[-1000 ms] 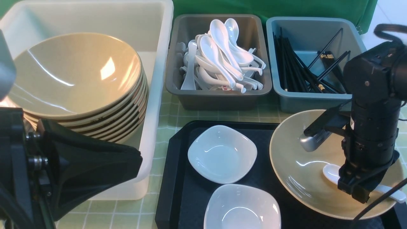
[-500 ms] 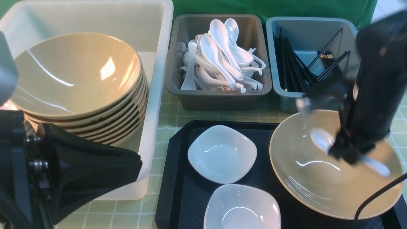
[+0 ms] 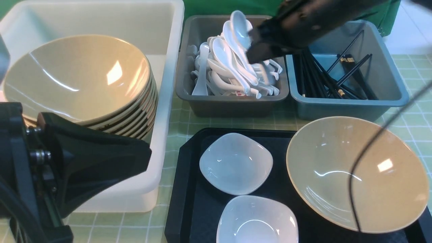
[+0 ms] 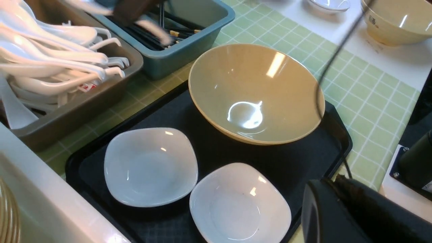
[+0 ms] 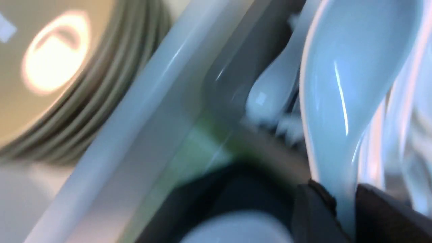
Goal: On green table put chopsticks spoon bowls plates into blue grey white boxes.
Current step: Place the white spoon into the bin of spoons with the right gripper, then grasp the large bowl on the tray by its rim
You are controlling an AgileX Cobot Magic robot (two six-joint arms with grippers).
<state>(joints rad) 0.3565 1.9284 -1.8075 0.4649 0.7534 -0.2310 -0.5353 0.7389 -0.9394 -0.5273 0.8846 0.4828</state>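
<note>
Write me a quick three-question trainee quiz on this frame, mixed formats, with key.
1. True or false: a spoon is lying in the tan bowl on the black tray.
2. Multiple choice: what is the right end effector gripping? A) a chopstick B) a white spoon C) a plate
3. Count: how many white plates sit on the black tray?

Key: 1 false, the bowl is empty; 2 B, held above the grey box of spoons; 3 two.
</note>
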